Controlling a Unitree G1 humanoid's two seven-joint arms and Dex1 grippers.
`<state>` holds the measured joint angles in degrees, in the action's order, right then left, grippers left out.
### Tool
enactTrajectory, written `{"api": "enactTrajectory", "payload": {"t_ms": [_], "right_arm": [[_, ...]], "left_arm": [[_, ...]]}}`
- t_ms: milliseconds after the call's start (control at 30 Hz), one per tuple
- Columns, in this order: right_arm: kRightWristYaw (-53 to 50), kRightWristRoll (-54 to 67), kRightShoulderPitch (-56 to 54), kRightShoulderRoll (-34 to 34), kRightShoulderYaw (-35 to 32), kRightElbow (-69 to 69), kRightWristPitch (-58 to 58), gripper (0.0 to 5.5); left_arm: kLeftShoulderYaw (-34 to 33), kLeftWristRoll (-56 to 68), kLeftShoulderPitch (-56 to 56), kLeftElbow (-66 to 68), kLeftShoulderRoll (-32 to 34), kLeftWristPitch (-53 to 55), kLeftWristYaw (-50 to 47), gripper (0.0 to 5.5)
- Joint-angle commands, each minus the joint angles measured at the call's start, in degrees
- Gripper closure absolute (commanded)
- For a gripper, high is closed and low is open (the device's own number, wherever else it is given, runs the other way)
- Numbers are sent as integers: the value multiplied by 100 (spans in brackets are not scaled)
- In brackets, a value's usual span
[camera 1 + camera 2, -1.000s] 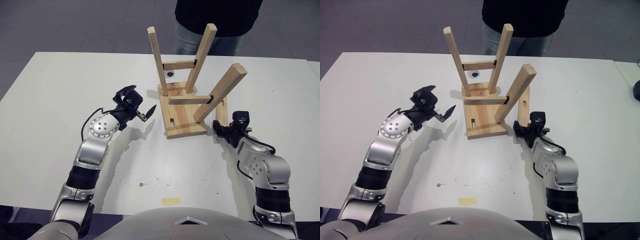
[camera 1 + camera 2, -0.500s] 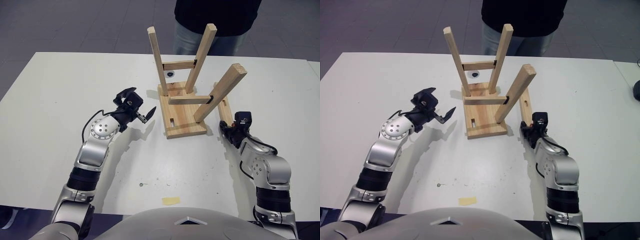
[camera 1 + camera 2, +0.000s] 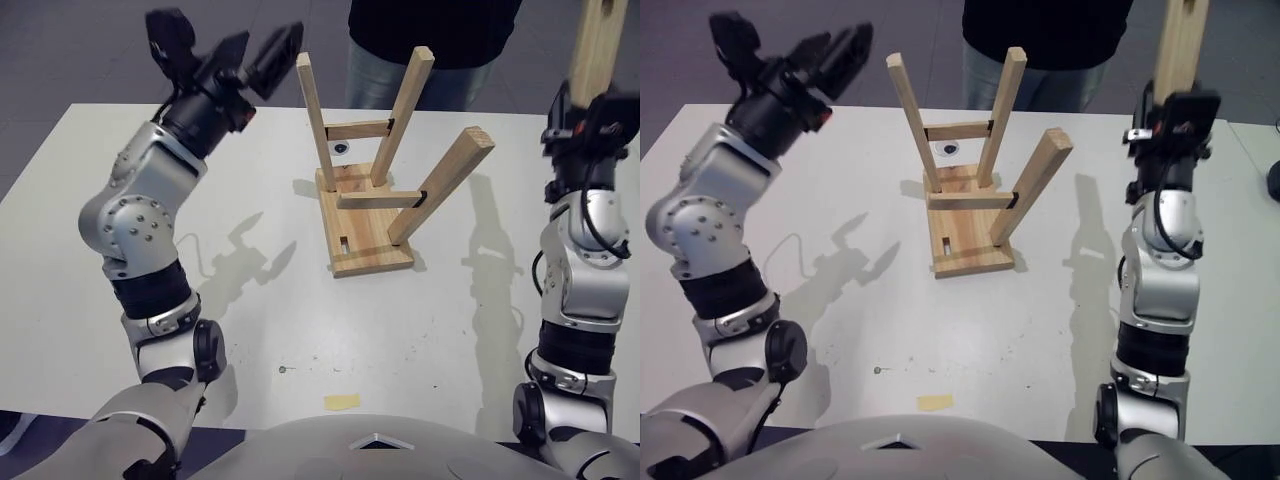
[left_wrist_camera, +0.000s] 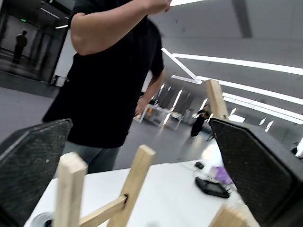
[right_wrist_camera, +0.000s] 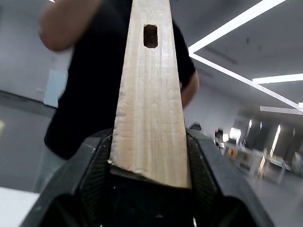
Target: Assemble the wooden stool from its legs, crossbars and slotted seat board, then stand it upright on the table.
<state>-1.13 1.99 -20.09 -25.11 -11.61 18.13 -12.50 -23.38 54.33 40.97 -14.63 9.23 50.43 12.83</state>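
The right gripper (image 3: pixel 1170 112) pinches the low end of the last wooden leg (image 3: pixel 1181 35) and holds it pointing forward and slightly up, high at 3 o'clock from the stool (image 3: pixel 372 190). The left gripper (image 3: pixel 222 48) is spread wide and holds nothing, up at 10 o'clock. The stool sits upside down in the middle of the tabletop (image 3: pixel 110 220), with three legs up and one slot empty. If the long leg swings on its way down, it may bump them and pop a crossbar (image 3: pixel 378 199) loose.
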Motion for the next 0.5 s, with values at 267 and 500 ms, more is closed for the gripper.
{"api": "enactTrajectory", "payload": {"t_ms": [267, 500], "right_arm": [[1833, 195, -6, 100, 1657, 1097, 977, 344], [2359, 357, 299, 162, 1945, 1203, 867, 344]], "left_arm": [[181, 3497, 686, -51, -92, 193, -1947, 10], [386, 3621, 803, 169, 218, -149, -2327, 25]]}}
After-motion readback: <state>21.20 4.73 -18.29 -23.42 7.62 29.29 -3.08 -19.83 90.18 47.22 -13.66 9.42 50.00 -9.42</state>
